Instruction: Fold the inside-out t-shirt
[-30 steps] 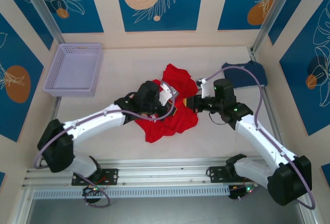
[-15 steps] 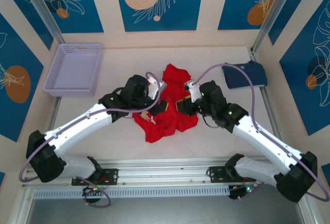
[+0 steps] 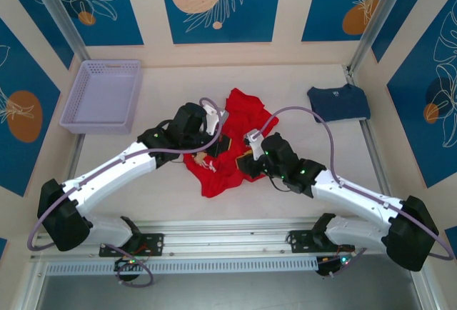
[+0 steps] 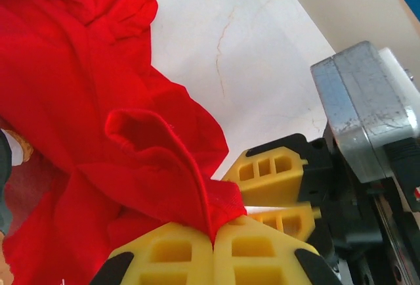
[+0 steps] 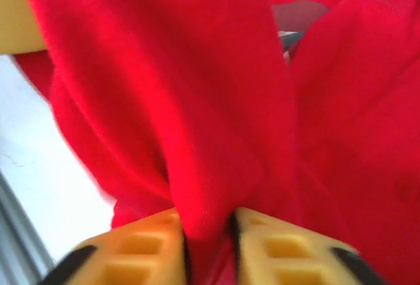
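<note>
The inside-out t-shirt (image 3: pixel 241 108) is lying in a crumpled red heap at the middle of the table (image 3: pixel 178 81), and both arms are reaching in over it from the near edge. From the top camera the two wrists are covering the cloth where they meet it, so the grips themselves are not showing there.

The left wrist camera is showing the left pincer (image 4: pixel 213 238) with its yellow fingers pressed together on a raised ridge of red fabric, the fold standing up out of the seam between them. Just beside it, that same view is catching the yellow fingers of the right pincer (image 5: pixel 209 224) raised at the shirt's edge above the pale tabletop.

The right wrist camera is showing its own fingers nearly closed, a thick bunch of red cloth squeezed in the narrow gap and rising up in front of the lens.

The top camera is also showing a lavender basket (image 3: pixel 71 104) sitting at the far left and a navy t-shirt (image 3: pixel 339 103) lying flat at the far right, both well apart from the red shirt.
</note>
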Tool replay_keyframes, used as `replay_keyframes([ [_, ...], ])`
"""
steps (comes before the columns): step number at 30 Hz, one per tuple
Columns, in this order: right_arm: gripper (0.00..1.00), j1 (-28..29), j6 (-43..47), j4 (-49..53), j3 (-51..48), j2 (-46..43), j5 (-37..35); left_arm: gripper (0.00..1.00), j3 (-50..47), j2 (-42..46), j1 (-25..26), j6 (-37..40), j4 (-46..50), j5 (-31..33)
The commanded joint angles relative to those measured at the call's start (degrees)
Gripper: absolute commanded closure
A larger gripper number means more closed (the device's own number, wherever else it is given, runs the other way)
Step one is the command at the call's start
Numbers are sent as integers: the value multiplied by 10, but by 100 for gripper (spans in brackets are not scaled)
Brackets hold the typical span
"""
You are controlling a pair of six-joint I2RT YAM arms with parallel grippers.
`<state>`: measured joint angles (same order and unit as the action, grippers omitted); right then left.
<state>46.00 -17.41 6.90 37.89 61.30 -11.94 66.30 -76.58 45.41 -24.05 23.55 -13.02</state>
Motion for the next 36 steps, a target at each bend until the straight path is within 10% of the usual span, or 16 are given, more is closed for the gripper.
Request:
replay_keyframes([
  [1, 99, -20, -5, 28, 29, -7, -68, 100, 20, 12, -9, 11, 25, -1],
  [18, 99, -105, 22, 261, 190, 57, -125, 100, 10, 49, -57, 67, 57, -81],
  [27, 65, -64, 89, 212, 155, 3, -22, 100, 16, 31, -57, 19, 45, -29],
  [36, 53, -11, 115, 73, 100, -24, 89, 100, 22, 20, -58, 9, 35, -47],
])
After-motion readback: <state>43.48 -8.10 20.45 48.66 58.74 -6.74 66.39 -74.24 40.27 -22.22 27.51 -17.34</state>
